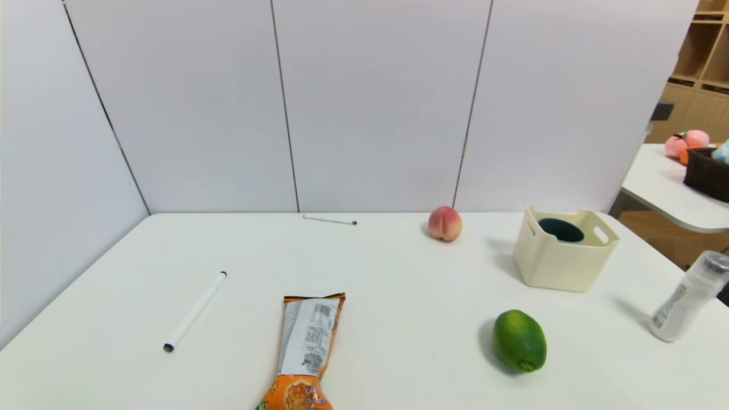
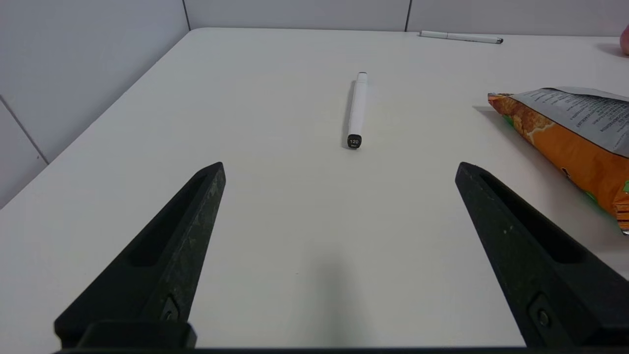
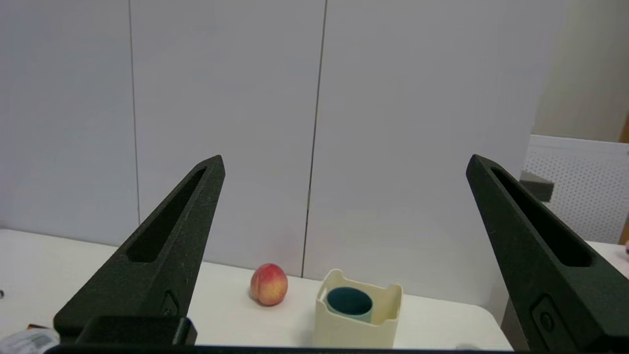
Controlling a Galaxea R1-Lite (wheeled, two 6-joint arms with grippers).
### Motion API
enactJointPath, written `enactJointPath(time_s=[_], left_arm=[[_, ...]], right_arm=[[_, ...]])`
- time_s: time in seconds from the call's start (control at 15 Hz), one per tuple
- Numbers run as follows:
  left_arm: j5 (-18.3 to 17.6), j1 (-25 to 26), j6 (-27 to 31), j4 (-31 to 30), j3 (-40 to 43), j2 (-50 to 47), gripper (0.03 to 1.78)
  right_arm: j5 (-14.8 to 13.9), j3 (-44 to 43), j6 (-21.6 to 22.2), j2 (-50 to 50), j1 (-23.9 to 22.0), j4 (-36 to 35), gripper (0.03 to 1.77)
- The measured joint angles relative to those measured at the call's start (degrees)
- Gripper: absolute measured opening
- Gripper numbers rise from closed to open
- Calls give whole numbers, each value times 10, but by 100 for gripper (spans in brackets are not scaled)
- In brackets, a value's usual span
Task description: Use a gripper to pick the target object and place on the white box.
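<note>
- At about two o'clock on the white table (image 1: pixel 398 296), the white box (image 1: pixel 561 256) stands upright, and the target object (image 1: pixel 561 230) sits inside it, its dark teal mouth facing up just below the box rim.
- At roughly eleven o'clock from the box lies the peach (image 1: pixel 445 223), near it but apart, close to the back wall.
- At about seven o'clock from the box rests the lime (image 1: pixel 519 340), well apart from it; at four o'clock from the box the white bottle (image 1: pixel 688 297) stands near the table's right edge.
- On the side table at far right, a dark wicker basket (image 1: pixel 706 173) holds something pale blue; pink soft toys lie beside it.
- The left gripper (image 2: pixel 340 169) is held low over the table, its fingers (image 2: pixel 186 231) spread wide with nothing between them.
- The right gripper (image 3: pixel 344 164) is raised well above the table and levelled toward the back wall, its fingers (image 3: pixel 172 236) likewise spread wide and holding nothing.
- Neither arm appears in the head view; only the wrist views show the grippers.
- The left wrist view alone shows the near marker (image 2: pixel 357 109) end-on, with its black cap marked 120, the snack bag (image 2: pixel 575 142) beside it, and a second pen (image 2: pixel 461 37) by the wall.
- The right wrist view shows the cup's teal interior filling much of the box's opening, with the peach just beside the box.
</note>
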Motion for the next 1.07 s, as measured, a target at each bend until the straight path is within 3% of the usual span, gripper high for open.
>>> enactJointPath(time_s=[0.4, 0.73, 0.93, 1.07], left_arm=[[0, 0, 0, 0, 0, 0, 169], [0, 0, 0, 0, 0, 0, 169], [0, 0, 0, 0, 0, 0, 169], [0, 0, 0, 0, 0, 0, 169]], right_arm=[[9, 133, 24, -168, -33, 31, 169], [8, 225, -2, -252, -39, 29, 169], [4, 243, -20, -265, -39, 105, 169], [-15, 245, -18, -268, -39, 182, 169]])
